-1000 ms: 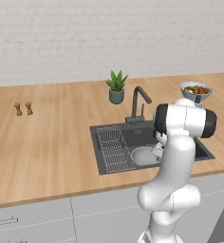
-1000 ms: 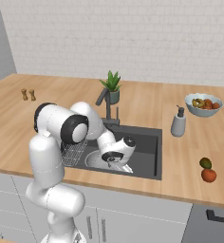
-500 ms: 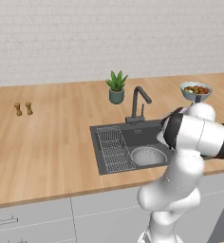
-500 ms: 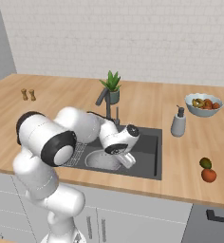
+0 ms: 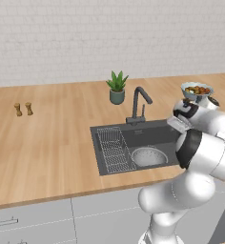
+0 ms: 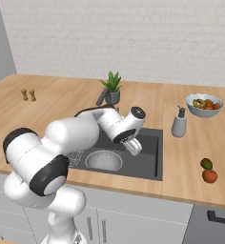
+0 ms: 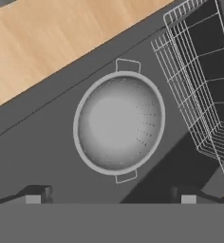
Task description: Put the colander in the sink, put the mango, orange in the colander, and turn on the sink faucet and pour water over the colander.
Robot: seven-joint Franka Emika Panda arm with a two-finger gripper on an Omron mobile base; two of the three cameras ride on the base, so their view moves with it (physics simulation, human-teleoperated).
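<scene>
You are looking at the colander [image 7: 119, 121] sitting upright on the sink [image 7: 47, 142] floor, with the wire rack [image 7: 201, 85] at its 2 o'clock. Your gripper [image 7: 111, 195] is hanging above at 6 o'clock, jaws spread wide, gripping nothing. The mango [image 6: 206, 163] and orange [image 6: 209, 176] are lying touching on the counter [image 6: 190, 157].

Shiny perforated metal colander [image 7: 118, 121], matt dk-grey sink [image 7: 47, 142], wood-grain counter [image 5: 47, 138]
</scene>
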